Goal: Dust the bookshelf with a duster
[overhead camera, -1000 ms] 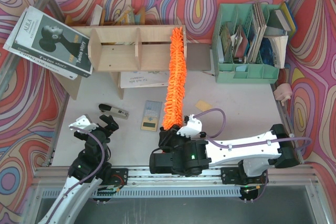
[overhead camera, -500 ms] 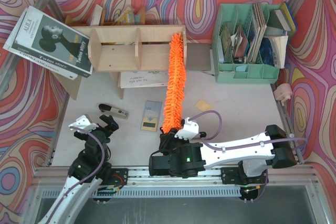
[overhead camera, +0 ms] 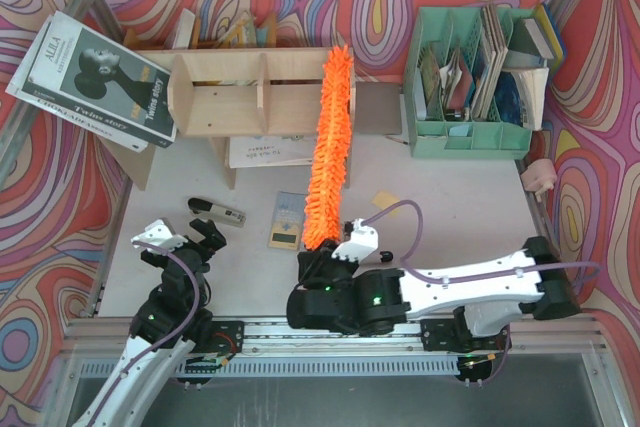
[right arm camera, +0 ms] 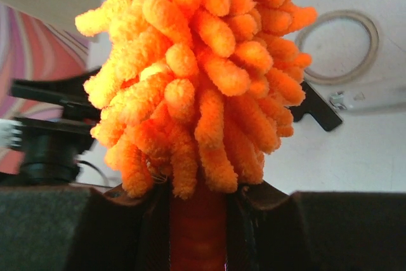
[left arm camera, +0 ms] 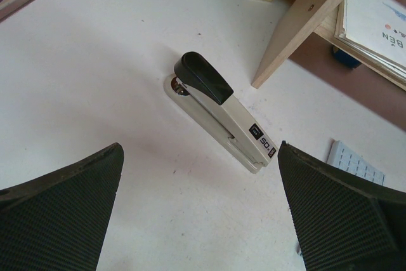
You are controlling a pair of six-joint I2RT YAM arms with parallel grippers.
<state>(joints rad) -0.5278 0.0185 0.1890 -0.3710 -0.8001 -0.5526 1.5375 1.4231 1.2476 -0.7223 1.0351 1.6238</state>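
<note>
Dusting stroke: right jaws clench the duster, tip perhaps touching the bookshelf at twelve o'clock; left jaws released; next, sweep toward nine

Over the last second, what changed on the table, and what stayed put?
The right tool, still shut on the duster, drew it back toward the arms, then pushed it forward again; its tip now lies over the right end of the bookshelf. The open left tool and the stapler stayed put.
</note>
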